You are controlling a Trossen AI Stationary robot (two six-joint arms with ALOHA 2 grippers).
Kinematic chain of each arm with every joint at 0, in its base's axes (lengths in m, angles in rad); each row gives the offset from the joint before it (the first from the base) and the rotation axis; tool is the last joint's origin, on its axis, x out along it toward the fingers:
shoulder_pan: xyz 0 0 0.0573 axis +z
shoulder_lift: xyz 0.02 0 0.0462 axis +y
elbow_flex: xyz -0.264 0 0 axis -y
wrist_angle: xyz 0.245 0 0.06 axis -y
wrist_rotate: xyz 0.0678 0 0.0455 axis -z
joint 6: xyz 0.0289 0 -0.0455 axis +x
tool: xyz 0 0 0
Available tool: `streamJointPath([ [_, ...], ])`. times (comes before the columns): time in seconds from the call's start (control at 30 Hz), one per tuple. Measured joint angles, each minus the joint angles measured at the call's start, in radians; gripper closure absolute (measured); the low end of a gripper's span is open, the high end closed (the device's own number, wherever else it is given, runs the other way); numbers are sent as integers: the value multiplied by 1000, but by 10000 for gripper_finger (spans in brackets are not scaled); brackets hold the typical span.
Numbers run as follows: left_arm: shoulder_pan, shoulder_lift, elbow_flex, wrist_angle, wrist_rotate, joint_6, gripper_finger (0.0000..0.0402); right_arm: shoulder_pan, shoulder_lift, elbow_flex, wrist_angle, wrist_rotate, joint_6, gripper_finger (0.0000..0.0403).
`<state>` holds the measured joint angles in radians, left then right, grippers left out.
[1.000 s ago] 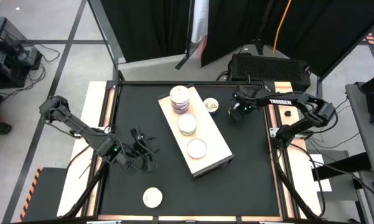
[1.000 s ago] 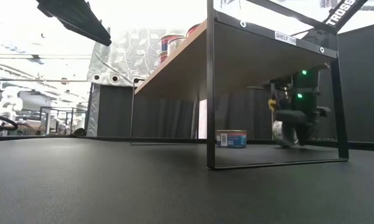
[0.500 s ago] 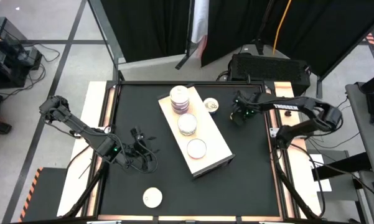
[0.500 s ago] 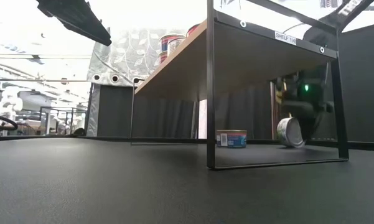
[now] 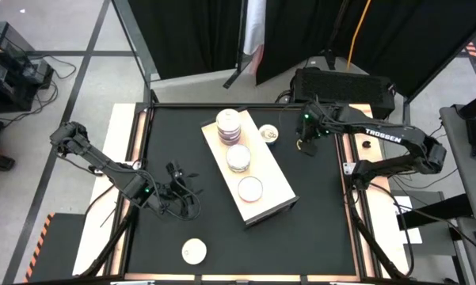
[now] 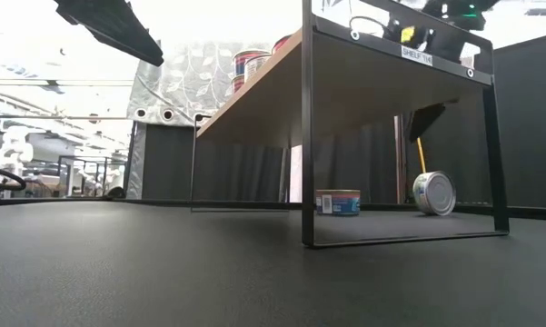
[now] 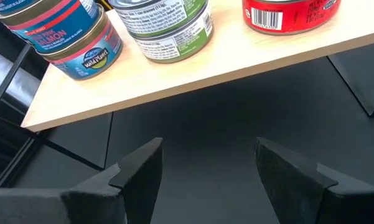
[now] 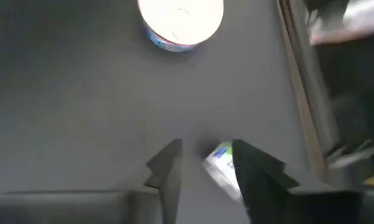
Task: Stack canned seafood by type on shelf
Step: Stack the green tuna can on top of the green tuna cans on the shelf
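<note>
On the black surface [image 5: 174,134] near its far right corner, a can [image 6: 433,193] stands on edge just below the right claw [image 8: 205,163], whose fingers stand parted and empty. The left claw [image 7: 206,163] waits open at the left edge, facing the shelf [image 5: 277,188].

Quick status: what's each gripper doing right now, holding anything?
Left gripper: open, empty, waiting raised beside the shelf.
Right gripper: open, holding nothing, raised above a can on its edge.
</note>
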<state>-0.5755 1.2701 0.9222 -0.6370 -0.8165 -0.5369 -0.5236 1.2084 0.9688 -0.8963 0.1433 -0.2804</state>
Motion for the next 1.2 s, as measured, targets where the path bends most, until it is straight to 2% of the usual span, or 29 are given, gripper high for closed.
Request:
streamJointPath([
  [0.17, 0, 0, 0, 1, 0, -5, 148, 4, 63, 75, -22, 94, -281, 193],
  [0.33, 0, 0, 0, 1, 0, -5, 148, -33, 134, 88, -50, 110, -435, 100],
  [0.43, 0, 0, 0, 1, 0, -5, 148, -43, 188, 88, -102, 194, -508, 69],
  [0.7, 0, 0, 0, 1, 0, -5, 148, -57, 328, 88, -143, 349, -580, 60],
  [0.97, 0, 0, 0, 1, 0, -5, 148, -94, 405, 88, -123, 352, -652, 62],
  [1.2, 0, 0, 0, 1, 0, -3, 148, -154, 450, 88, -122, 302, -693, 63],
])
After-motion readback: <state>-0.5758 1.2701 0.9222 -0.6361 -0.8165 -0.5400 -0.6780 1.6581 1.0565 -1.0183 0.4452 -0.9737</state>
